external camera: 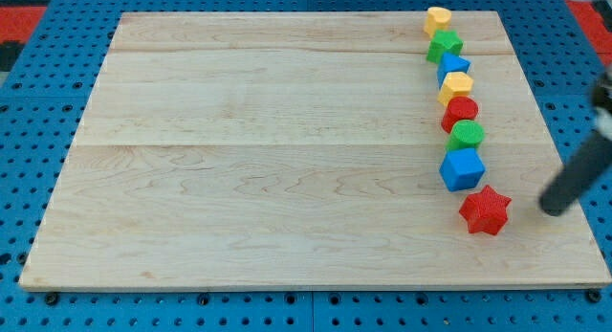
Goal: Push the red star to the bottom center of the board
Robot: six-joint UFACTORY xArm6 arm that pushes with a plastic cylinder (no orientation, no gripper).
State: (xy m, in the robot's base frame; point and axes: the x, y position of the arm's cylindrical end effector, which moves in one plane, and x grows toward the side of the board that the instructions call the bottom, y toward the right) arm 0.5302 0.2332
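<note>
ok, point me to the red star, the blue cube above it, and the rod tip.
red star point(485, 210), camera view, centre of its top face
blue cube point(462, 168), camera view, middle of its top face
my tip point(553, 209), camera view, rod's very lower end, right of the star

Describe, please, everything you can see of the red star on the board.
The red star is a small, chunky star-shaped block with short blunt points, evenly red and matte. It lies flat on the wooden board, toward the view's lower right, at the foot of a column of coloured blocks. The blue cube sits just above it to the view's left, very close; whether they touch is unclear. My tip is to its right, apart from it.
</note>
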